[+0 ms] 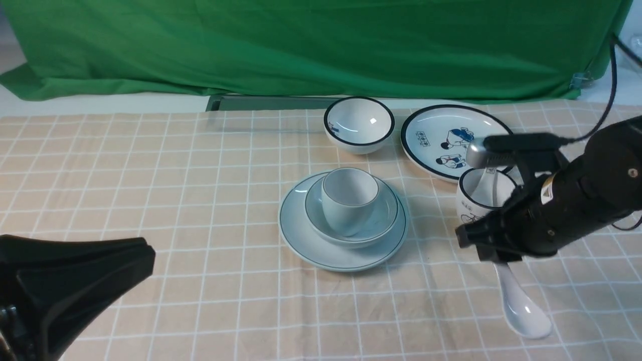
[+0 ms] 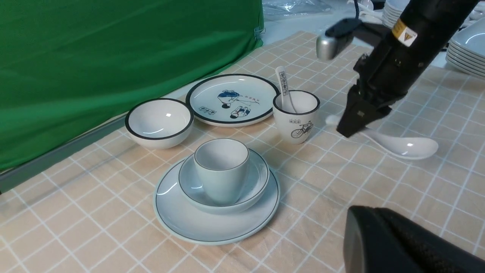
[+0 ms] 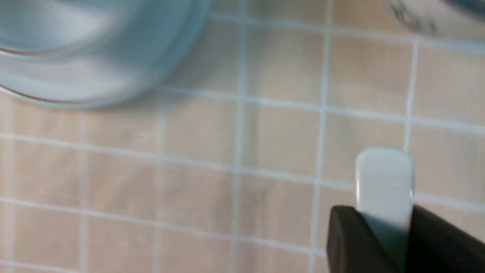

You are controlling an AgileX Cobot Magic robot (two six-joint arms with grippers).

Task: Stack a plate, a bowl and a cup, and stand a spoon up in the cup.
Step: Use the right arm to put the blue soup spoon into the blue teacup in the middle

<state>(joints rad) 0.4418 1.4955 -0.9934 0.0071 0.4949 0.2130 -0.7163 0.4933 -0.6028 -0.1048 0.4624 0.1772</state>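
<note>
The black right gripper [image 3: 384, 227] is clamped on the handle of the plain pale ceramic spoon [image 1: 524, 313], right of the thin-rimmed blue-white round plate [image 1: 343, 260]. Bare checked cloth [image 1: 451, 306] lies between. On the plate sits the wide pale bowl [image 1: 388, 220], holding the handleless pale cup [image 1: 348, 200].

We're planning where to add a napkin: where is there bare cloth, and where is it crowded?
Bare cloth lies left of the stacked plate, and in front of it, up to the spoon. It is crowded right of the stack, where the right gripper, bicycle cup and cartoon plate cluster.
</note>
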